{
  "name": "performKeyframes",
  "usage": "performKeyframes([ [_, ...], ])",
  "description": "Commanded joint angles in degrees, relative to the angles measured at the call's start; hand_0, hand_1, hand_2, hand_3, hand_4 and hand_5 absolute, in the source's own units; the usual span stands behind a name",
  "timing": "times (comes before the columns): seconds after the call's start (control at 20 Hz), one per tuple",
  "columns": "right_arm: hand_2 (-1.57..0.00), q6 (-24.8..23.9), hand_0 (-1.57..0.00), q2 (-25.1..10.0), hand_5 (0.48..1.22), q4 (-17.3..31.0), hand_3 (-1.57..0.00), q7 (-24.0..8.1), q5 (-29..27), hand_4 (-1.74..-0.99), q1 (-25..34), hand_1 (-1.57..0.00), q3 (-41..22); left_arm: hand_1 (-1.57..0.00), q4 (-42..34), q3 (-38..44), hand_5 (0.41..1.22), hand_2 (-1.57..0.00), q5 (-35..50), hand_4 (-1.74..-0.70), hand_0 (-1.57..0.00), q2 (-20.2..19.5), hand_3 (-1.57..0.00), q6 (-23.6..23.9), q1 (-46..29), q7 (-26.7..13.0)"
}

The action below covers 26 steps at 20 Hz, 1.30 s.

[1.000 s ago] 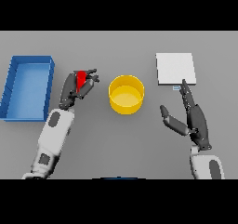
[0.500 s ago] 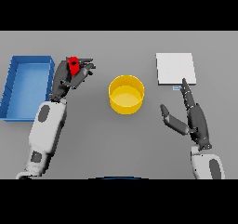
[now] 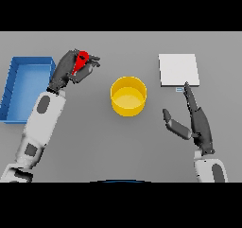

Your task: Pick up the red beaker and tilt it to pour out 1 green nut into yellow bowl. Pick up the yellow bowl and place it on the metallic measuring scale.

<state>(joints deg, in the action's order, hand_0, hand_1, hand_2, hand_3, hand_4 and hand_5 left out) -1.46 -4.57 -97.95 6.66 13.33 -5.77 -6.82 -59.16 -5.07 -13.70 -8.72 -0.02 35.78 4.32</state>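
My left hand is shut on the red beaker, holding it above the table left of the yellow bowl. Only the beaker's upper part shows between the fingers. The bowl stands at the table's middle, and I cannot see a nut in it. The metallic measuring scale lies flat at the back right. My right hand is open in front of the scale, fingers straight and pointing toward it, thumb spread to the left.
A blue bin stands at the left edge, just beside my left arm.
My left hand has lifted the red beaker up and away from the table, moving toward the back. The right hand, bowl and scale have stayed where they were.
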Motion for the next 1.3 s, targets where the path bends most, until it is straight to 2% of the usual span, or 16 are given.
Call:
performKeyframes([
  [0.0,0.0,0.3,0.0,-0.3,0.658,0.4,0.0,-0.5,-0.4,-1.194,0.8,0.0,0.4,-1.57,-0.3,-1.7,1.12,-1.57,-1.8,-1.74,-1.57,-1.0,-1.56,-0.4,0.4,-1.0],
  [0.2,0.0,0.3,0.0,0.0,0.663,0.2,0.0,-1.4,-0.4,-1.178,0.9,0.0,0.1,-1.57,-1.2,-9.6,1.129,-1.57,-9.5,-1.74,-1.57,-3.6,-1.57,-2.4,3.9,-5.9],
  [0.3,0.0,0.8,0.0,-0.3,0.667,-0.7,0.0,-1.0,-0.6,-1.178,0.6,0.0,0.0,-1.57,-1.0,-13.2,1.139,-1.57,-12.9,-1.74,-1.57,-4.7,-1.57,-3.7,5.9,-7.0],
  [0.45,0.0,0.4,0.0,0.9,0.671,-0.6,0.0,-2.7,-0.5,-1.183,1.0,0.0,-0.5,-1.57,0.1,-19.4,1.174,-1.57,-19.8,-1.74,-1.57,-6.8,-1.57,-5.7,9.9,-9.6],
  [0.6,0.0,0.4,0.0,0.9,0.676,-1.0,0.0,-2.2,-1.0,-1.187,0.4,0.0,-0.2,-1.57,1.6,-24.9,1.197,-1.57,-24.8,-1.74,-1.57,-7.5,-1.57,-8.6,12.9,-11.0],
  [0.65,0.0,0.7,0.0,0.6,0.675,-0.7,0.0,-2.5,-1.2,-1.191,0.4,0.0,0.0,-1.57,2.8,-26.8,1.202,-1.57,-26.5,-1.69,-1.57,-7.3,-1.57,-10.1,14.2,-11.7],
  [0.7,0.0,0.8,0.0,0.8,0.675,-1.1,0.0,-2.0,-1.5,-1.19,-0.1,0.0,0.0,-1.57,3.3,-28.3,1.205,-1.57,-27.8,-1.7,-1.57,-7.7,-1.49,-11.6,15.4,-11.6],
  [0.8,0.0,0.7,0.0,1.2,0.671,-0.6,0.0,-3.2,-2.1,-1.195,0.2,0.0,0.4,-1.57,4.5,-31.7,1.211,-1.57,-30.6,-1.71,-1.57,-8.4,-1.38,-13.7,18.0,-10.3],
  [0.85,0.0,1.0,0.0,1.8,0.666,-0.4,0.0,-2.4,-2.7,-1.196,-0.3,0.0,0.1,-1.57,4.7,-33.5,1.213,-1.57,-32.5,-1.71,-1.57,-8.9,-1.36,-15.3,19.3,-9.9],
  [1.0,0.0,1.1,0.0,2.6,0.639,-0.5,0.0,-3.0,-3.4,-1.206,-0.3,0.0,0.0,-1.57,6.5,-36.9,1.217,-1.57,-36.1,-1.72,-1.57,-9.1,-1.29,-18.1,22.9,-7.6],
  [1.25,0.0,-0.4,0.0,2.4,0.6,-0.4,0.0,-1.8,-1.8,-1.214,-0.2,0.0,0.2,-1.57,9.9,-42.9,1.22,-1.57,-41.9,-1.73,-1.57,-7.7,-1.48,-19.3,27.0,-2.4],
])
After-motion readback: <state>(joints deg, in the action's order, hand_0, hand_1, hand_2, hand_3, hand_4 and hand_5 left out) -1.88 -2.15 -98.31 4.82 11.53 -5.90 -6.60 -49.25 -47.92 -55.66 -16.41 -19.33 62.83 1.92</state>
